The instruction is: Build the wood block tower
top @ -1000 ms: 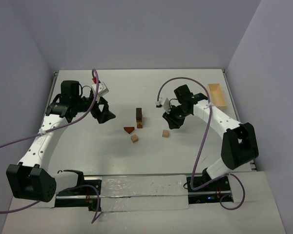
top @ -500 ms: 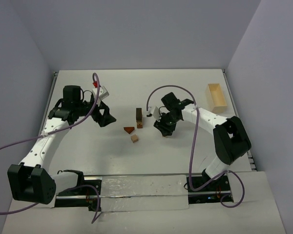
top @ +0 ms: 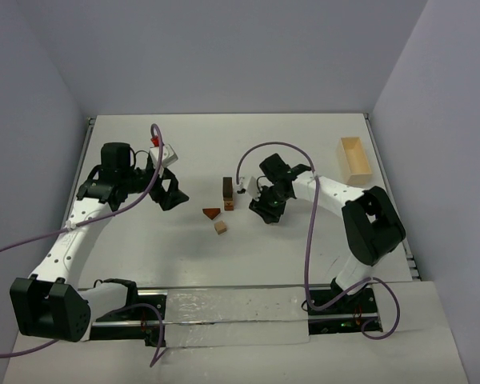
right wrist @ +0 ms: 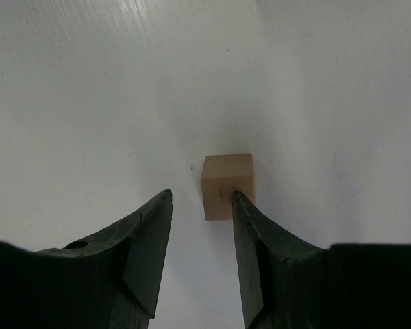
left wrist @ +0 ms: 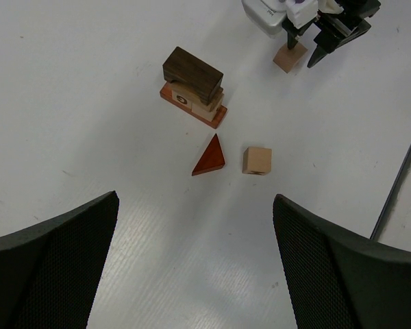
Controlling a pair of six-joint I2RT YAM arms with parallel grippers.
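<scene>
The wood block tower [top: 228, 193] is a short stack with a dark bar on top. It also shows in the left wrist view [left wrist: 192, 86]. A reddish wedge [top: 212, 213] [left wrist: 209, 157] and a tan cube [top: 221, 227] [left wrist: 257, 160] lie loose in front of it. A second tan cube [right wrist: 226, 185] [left wrist: 289, 57] lies right of the tower. My right gripper [top: 268, 210] [right wrist: 202, 197] is open and low over this cube, its right finger [right wrist: 250, 233] overlapping the cube's near right edge. My left gripper [top: 170, 192] [left wrist: 195, 199] is open and empty, left of the tower.
A pale wooden open box [top: 355, 158] stands at the far right, near the table's right edge. Purple cables loop over both arms. White walls close in the table at the back and sides.
My right gripper has moved left and down from above the table onto the second tan cube, which it now covers in the top view. The left arm has barely moved.
</scene>
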